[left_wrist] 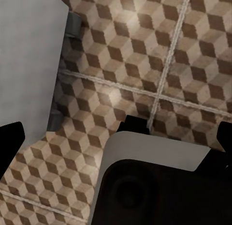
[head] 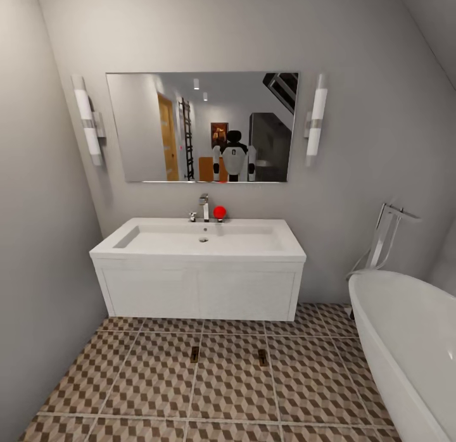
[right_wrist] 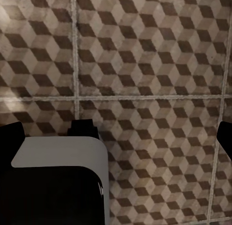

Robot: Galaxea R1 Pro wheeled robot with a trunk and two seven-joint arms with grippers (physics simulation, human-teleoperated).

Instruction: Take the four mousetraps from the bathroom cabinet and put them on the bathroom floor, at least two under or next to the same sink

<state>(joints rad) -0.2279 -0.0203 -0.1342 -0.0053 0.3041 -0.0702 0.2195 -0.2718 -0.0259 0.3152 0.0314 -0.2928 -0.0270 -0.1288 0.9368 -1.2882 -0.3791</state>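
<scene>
In a small bathroom with grey walls, the bathroom floor (head: 158,378) has large cube-pattern tiles in brown, beige and white with pale grout. One white sink (head: 202,239) with a chrome tap (head: 204,208) sits on a white wall-hung vanity (head: 196,293) at the far wall, centre. One mirror (head: 201,126) above it, two tube wall lights (head: 88,120) either side. One small red ball-like object (head: 220,212) just right of the tap. One white bathtub (head: 405,347) at right, with a chrome floor tap (head: 386,234) behind it. Two mousetraps on the floor in front of the vanity, well apart: left one (head: 195,354), right one (head: 262,357), both near the sink, flat on the tiles. Left tool (left_wrist: 118,138) points down at the floor tiles, dark fingertips wide apart at frame edges, nothing between them. Right tool (right_wrist: 121,135) likewise aimed at the tiles, fingertips spread wide, holding nothing
</scene>
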